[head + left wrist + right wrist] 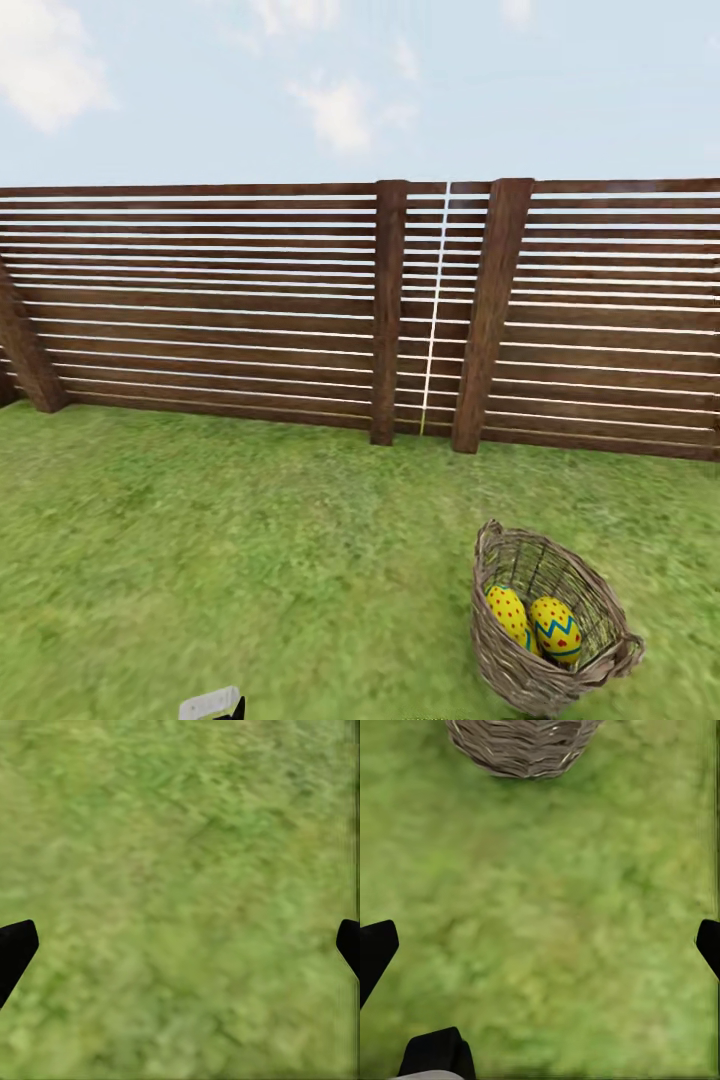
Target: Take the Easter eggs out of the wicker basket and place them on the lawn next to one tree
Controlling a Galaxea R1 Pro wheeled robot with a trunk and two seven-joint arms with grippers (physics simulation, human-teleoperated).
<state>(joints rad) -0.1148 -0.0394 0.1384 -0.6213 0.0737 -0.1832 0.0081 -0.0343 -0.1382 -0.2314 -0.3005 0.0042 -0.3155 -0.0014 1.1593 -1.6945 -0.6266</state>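
Lawn (250, 560) holds wicker basket (545, 625); head view alone shows eggs (535, 618).

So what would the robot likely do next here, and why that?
Probably reach the right gripper forward toward the wicker basket. Its fingers are spread wide over bare lawn, holding nothing, with the basket just ahead. Two Easter eggs show inside the basket; a third may be hidden. No tree is in sight yet.
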